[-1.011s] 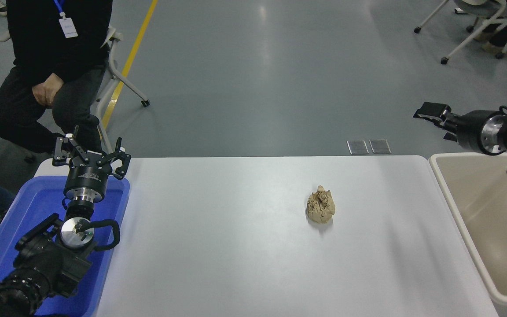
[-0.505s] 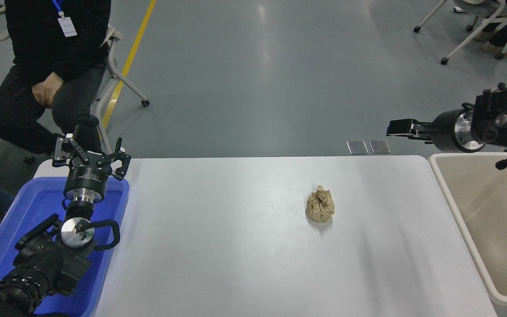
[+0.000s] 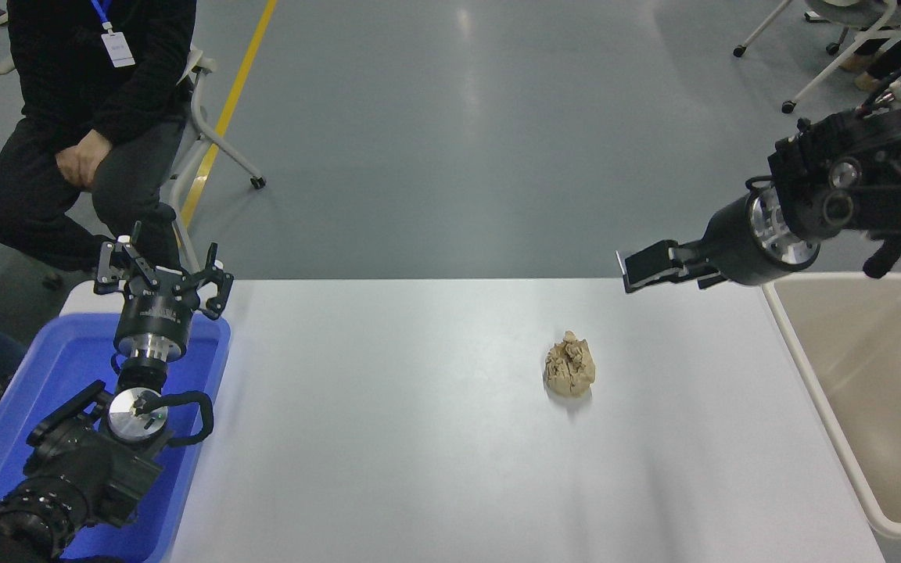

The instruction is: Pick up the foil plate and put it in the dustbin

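One high head view looks forward and down over the white table (image 3: 419, 438).

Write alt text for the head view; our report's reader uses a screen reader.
The right claw reaches out over the far edge of a white table, above a crumpled tan paper ball. A beige dustbin stands at right; the left claw is parked over a blue tray.

Dustbin (image 3: 826, 375): beige plastic, rectangular, open-topped.
It stands upright against the table's right edge, its thick, lighter rim level with the tabletop and its rounded far-left corner at the table's far right corner. The smooth cream interior shows no contents in the visible part; the right side is cut off by the picture's edge.
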